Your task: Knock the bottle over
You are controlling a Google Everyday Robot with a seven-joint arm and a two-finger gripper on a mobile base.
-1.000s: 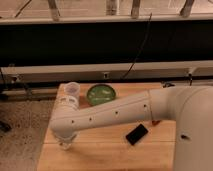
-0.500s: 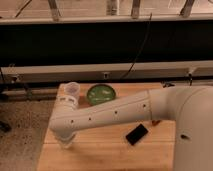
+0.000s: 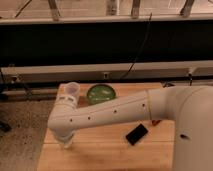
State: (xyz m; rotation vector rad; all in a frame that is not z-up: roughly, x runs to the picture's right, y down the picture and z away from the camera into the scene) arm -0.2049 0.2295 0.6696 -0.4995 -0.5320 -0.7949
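Observation:
My white arm reaches across the wooden table from the right to the left side. It bends down at the left, and the gripper hangs low over the table near its front left part. The white bottle does not show and may be hidden behind the arm's bend. A translucent whitish cup stands at the table's back left, just behind the arm's bend.
A green bowl sits at the back middle of the table. A flat black object lies right of centre, below the arm. A dark wall with a pale rail runs behind the table. Speckled floor lies to the left.
The arm has hardly moved; its bent left end sits very slightly farther left. The cup, bowl and black object have stayed put.

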